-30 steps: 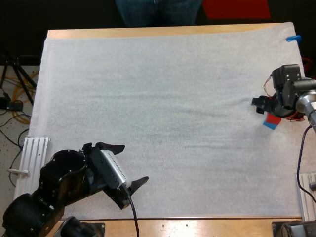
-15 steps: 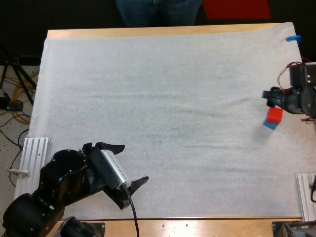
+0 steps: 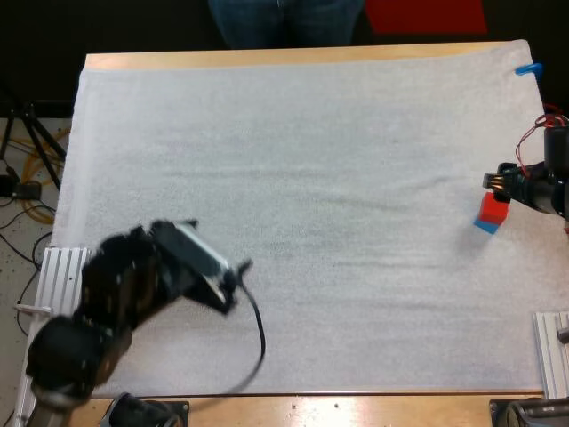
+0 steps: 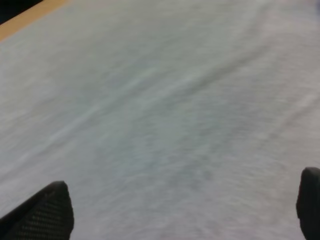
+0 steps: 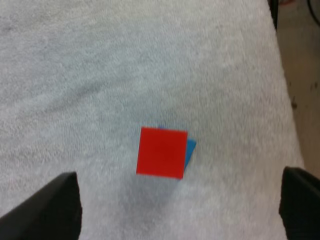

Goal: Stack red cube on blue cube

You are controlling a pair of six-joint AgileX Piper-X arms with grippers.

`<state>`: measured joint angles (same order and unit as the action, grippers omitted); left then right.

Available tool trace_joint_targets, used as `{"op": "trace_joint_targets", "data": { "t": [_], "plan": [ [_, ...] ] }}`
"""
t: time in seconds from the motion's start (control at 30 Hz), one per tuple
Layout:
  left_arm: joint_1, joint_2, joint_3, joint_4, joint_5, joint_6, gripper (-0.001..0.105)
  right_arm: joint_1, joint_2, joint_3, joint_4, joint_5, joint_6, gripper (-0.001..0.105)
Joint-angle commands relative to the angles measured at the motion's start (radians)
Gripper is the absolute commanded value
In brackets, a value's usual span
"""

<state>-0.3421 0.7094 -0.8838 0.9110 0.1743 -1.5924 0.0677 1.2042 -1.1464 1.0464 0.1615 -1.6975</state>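
Note:
The red cube (image 3: 494, 207) sits on top of the blue cube (image 3: 485, 226) near the mat's right edge, a little askew, so a blue corner shows beside it. In the right wrist view the red cube (image 5: 162, 152) covers most of the blue cube (image 5: 190, 149). My right gripper (image 3: 496, 182) hovers just beyond the stack; it is open, and its fingers (image 5: 52, 207) stand wide apart and clear of the cubes. My left gripper (image 3: 236, 283) is over the mat's near left part, open, its fingers (image 4: 42, 212) apart above bare mat.
A person's legs (image 3: 284, 18) stand beyond the table's far edge. Ribbed white rails lie at the near left (image 3: 62, 271) and near right (image 3: 551, 351) of the table. Cables and a tripod (image 3: 27, 169) lie on the floor to the left.
My right gripper has drawn back to the right, off the stack, which stays put. My left arm has swung up from the front edge, farther onto the mat.

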Motion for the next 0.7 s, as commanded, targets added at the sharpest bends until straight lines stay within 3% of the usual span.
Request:
{"op": "trace_joint_targets", "data": {
  "t": [0.0, 0.2, 0.3, 0.67],
  "plan": [
    [0.054, 0.007, -0.006, -0.036, -0.015, -0.003, 0.087, -0.005, -0.017, -0.009, -0.013, -0.004, -0.029, 0.077],
    [0.296, 0.002, -0.031, -0.021, 0.006, 0.005, 0.087, -0.005, -0.067, -0.009, -0.056, 0.007, -0.056, 0.077],
    [0.361, -0.025, -0.069, 0.014, 0.006, 0.005, 0.087, -0.005, -0.107, -0.009, -0.056, 0.007, -0.056, 0.077],
    [0.375, -0.234, -0.093, 0.087, 0.008, 0.005, 0.087, -0.005, -0.351, 0.023, -0.061, 0.016, -0.056, 0.077]
  ]
}}
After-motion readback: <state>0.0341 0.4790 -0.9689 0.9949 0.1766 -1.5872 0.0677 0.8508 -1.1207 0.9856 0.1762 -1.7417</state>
